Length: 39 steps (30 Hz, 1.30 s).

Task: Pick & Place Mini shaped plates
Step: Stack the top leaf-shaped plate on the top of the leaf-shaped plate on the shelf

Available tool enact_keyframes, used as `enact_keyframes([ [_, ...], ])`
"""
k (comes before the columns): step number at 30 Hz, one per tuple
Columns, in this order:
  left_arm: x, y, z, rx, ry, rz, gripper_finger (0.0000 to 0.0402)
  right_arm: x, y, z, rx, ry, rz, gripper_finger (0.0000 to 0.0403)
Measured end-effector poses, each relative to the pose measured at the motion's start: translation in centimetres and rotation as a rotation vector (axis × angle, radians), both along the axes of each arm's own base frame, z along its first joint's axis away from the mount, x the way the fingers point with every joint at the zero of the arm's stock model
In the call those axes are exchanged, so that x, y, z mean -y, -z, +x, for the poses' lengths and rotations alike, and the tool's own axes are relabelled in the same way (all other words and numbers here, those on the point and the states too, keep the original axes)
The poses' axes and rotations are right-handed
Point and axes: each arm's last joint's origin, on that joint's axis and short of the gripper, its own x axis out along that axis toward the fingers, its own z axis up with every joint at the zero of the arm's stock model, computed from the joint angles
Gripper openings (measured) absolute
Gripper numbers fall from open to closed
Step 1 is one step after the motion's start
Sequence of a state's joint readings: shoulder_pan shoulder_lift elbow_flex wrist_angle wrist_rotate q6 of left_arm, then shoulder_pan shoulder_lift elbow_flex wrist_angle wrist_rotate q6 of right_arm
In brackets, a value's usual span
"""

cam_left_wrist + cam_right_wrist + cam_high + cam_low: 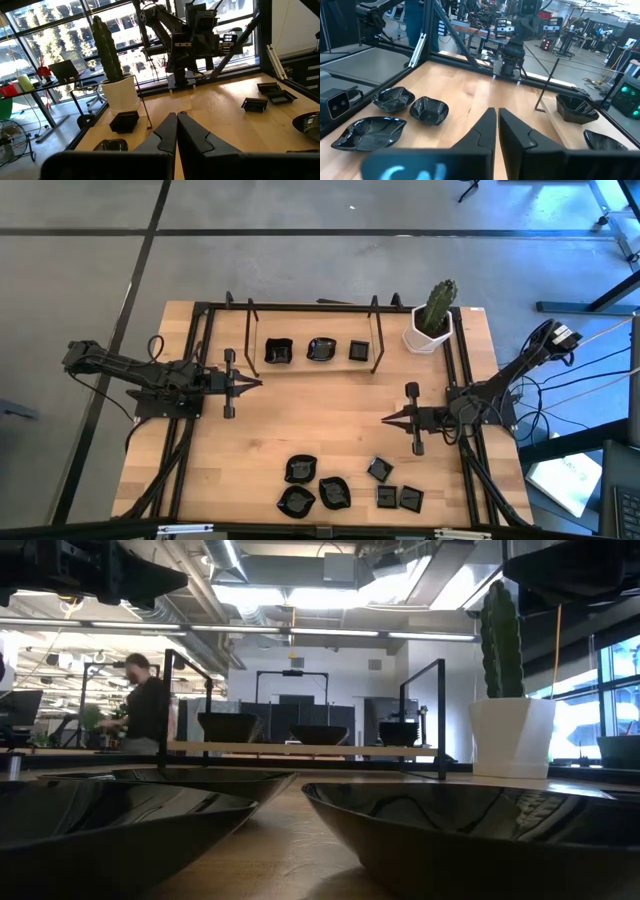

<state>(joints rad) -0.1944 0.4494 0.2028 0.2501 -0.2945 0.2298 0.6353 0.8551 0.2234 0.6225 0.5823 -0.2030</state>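
Three mini shaped plates [317, 350] already on the wooden rack [312, 368] at the far side; six loose black dishes [345, 486] clustered near the front edge. Left gripper [258, 384] pinched shut, empty, beside the rack. Right gripper [386, 419] nearly closed, holding nothing, mid-table; best opened wide, lowered over the nearest small square dish [379, 470], closed on its rim.

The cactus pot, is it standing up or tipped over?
Standing up. The white pot sits flat on the table and the cactus points straight up.
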Motion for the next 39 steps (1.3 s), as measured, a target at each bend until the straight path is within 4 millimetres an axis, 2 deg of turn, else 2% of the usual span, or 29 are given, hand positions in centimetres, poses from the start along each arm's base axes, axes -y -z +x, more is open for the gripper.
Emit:
enact_keyframes([
  [16,0.00,0.00,0.00,0.000,0.000,0.000,0.0005,-0.11,0.09,0.00,-0.010,-0.036,0.041,0.0007],
  [39,0.00,0.00,0.00,0.000,0.000,0.000,0.0008,-0.11,0.09,0.00,-0.010,-0.035,0.040,0.0017],
])
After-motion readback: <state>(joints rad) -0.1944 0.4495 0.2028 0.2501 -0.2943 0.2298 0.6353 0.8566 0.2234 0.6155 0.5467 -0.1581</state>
